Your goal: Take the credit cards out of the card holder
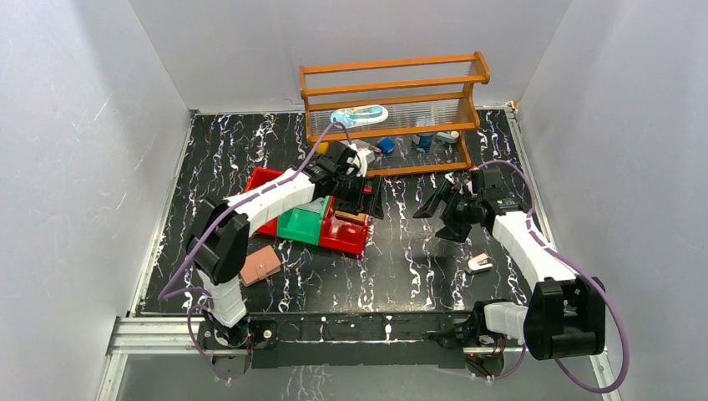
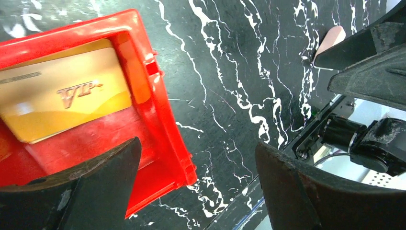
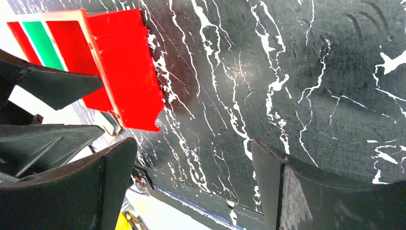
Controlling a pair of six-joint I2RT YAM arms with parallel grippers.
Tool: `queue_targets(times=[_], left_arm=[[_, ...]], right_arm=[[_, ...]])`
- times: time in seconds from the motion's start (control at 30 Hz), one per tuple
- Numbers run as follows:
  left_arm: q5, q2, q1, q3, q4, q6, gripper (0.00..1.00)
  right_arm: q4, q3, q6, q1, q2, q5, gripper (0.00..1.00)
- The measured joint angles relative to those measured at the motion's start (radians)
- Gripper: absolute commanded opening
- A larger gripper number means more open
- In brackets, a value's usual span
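Fingers (image 2: 95,187) of the left gripper (image 2: 197,143) stand wide apart with nothing between them, one over the inside of a red bin (image 2: 158,120) and the other over bare black marbled table (image 2: 230,72). A gold card (image 2: 62,100) lies in that bin just beyond the near finger. Its long side runs along the bin's end wall, and the letters VIP read upright in the wrist view. The bin's raised wall stands between the card and the open table. From above, the left gripper (image 1: 361,200) hangs over the row of bins, with a green bin (image 1: 299,225) beside the red one and another red bin (image 1: 259,180) past the green one. The right gripper (image 1: 441,213) is also spread wide and empty, hovering over bare table well to the right of the bins. The card holder (image 1: 260,265) lies flat on the table near the left arm's lower link, close to the front edge and apart from the bins. Its long side is turned at a slant to that edge. A small pale object (image 1: 478,264) rests beside the right arm, and a wooden rack (image 1: 392,83) stands along the far edge.
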Motion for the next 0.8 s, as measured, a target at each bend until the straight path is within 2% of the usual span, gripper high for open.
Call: queue_targets(times=[0.17,0.3,0.6,0.8], left_arm=[[-0.114,-0.101,0.007,-0.002,-0.041,0.006,0.93],[-0.214,-0.249,0.039,-0.047,-0.042,0.005,0.95],[-0.423,-0.628,0.366,-0.312,-0.084,-0.048,0.98],[-0.546,-0.768,0.396,-0.381,-0.157,-0.052,0.98]], right_arm=[[-0.005,0.048,0.010,0.035,0.036,0.021,0.96],[-0.006,0.128,0.031,0.153,0.122,0.084,0.96],[-0.061,0.450,0.068,0.440,0.435,0.300,0.97],[-0.119,0.616,0.071,0.531,0.626,0.403,0.97]])
